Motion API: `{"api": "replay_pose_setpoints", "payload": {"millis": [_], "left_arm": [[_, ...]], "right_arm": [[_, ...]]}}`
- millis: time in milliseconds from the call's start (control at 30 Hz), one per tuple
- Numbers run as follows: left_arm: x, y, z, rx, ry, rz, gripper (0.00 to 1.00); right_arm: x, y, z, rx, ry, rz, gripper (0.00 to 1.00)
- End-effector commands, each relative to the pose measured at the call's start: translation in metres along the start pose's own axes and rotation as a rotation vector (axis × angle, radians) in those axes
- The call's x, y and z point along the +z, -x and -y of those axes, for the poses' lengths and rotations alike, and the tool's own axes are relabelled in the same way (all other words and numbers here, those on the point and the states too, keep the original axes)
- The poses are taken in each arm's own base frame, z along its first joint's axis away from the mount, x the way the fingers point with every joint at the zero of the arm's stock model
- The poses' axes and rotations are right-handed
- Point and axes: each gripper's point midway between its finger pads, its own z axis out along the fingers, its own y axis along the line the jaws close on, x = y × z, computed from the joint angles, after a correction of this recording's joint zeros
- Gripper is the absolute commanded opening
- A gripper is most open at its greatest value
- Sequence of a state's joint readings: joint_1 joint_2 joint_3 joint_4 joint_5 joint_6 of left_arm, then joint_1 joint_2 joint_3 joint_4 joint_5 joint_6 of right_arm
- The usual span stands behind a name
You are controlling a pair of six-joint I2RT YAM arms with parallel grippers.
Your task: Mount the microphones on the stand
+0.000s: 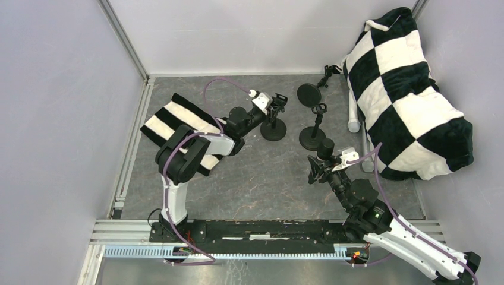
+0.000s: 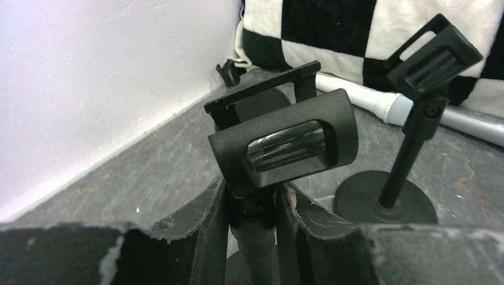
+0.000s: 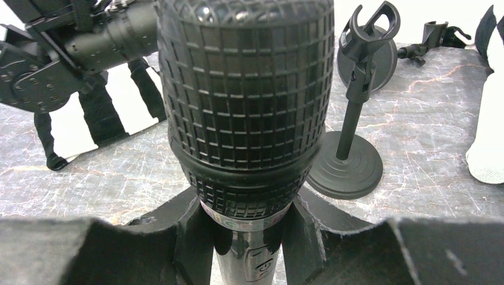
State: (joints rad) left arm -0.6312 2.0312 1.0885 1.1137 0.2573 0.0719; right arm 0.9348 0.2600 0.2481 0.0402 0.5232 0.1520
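Black microphone (image 3: 243, 89) clamped in right jaws; left jaws grip a stand (image 2: 279, 148) by its stem, toward the bench (image 1: 238, 178) far edge.

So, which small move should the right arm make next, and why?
Probably carry the black microphone toward the empty clip of the stand that the left gripper grips just below that clip. The right gripper is shut on the microphone's body under its head, and the clip holds nothing yet, so bringing the two together seems the step due.
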Motion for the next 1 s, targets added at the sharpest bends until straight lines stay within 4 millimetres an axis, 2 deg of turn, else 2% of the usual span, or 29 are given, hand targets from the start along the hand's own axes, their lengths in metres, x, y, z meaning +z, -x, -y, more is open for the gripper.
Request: {"api": "replay_pose_setpoints", "payload": {"millis": [0, 167, 367, 567, 800, 967], "left_arm": [[-0.02, 0.053, 0.002, -0.067, 0.028, 0.096, 0.07], [-0.046, 0.068, 0.01, -0.165, 0.04, 0.086, 0.03], [-0.076, 0.078, 0.033, -0.175, 0.059, 0.038, 0.02], [-0.106, 0.076, 0.057, -0.188, 0.076, 0.005, 0.02], [-0.132, 0.058, 0.072, -0.191, 0.087, -0.024, 0.03], [-0.139, 0.047, 0.081, -0.179, 0.088, -0.045, 0.16]], "right_arm": [[-0.002, 0.024, -0.001, 0.046, 0.001, 0.063, 0.0], [-0.003, 0.029, -0.005, 0.073, 0.021, 0.069, 0.0], [-0.005, 0.036, -0.006, 0.086, 0.028, 0.078, 0.0], [-0.006, 0.042, -0.006, 0.092, 0.036, 0.091, 0.0], [-0.007, 0.04, -0.01, 0.089, 0.064, 0.109, 0.0], [-0.009, 0.042, -0.011, 0.103, 0.081, 0.156, 0.0]]}}
